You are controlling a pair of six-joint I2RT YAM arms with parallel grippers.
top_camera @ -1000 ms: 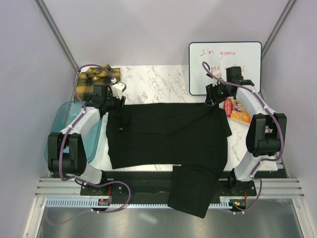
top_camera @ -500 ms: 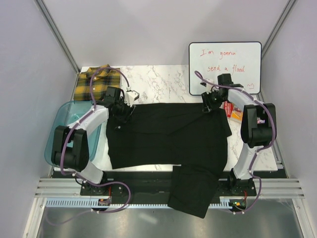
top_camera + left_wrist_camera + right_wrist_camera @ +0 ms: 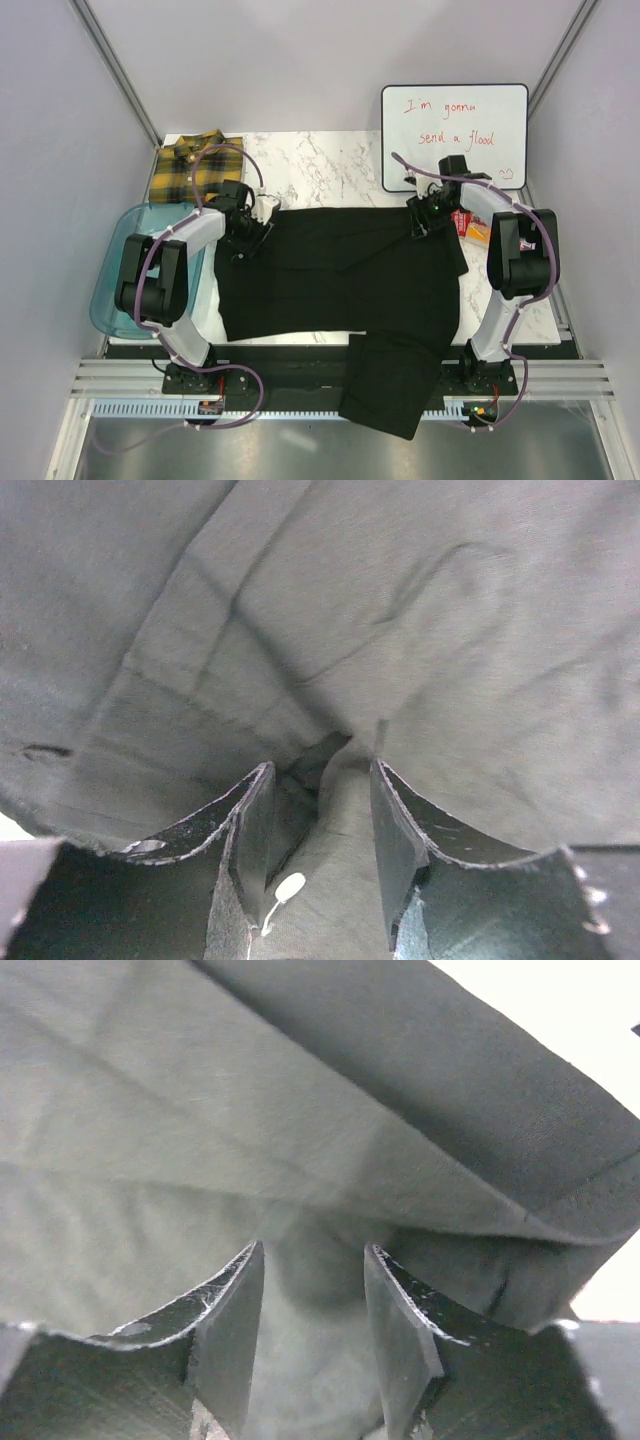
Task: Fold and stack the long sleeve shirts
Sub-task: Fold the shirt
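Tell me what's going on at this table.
Two robot arms are working on a black shirt spread across the table, with part of it hanging over the near edge. The left gripper and the right gripper are down at its far edge with their fingers open over the cloth; they are not holding it yet. A plaid shirt lies apart at the far-left corner, so nothing is stacked yet.

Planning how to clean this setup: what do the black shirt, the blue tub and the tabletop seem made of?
Black shirt: matte woven cloth; soft creases, hemmed edge. Blue tub: probably plastic, smooth and see-through. Tabletop: white with grey veins, marble or a printed imitation.
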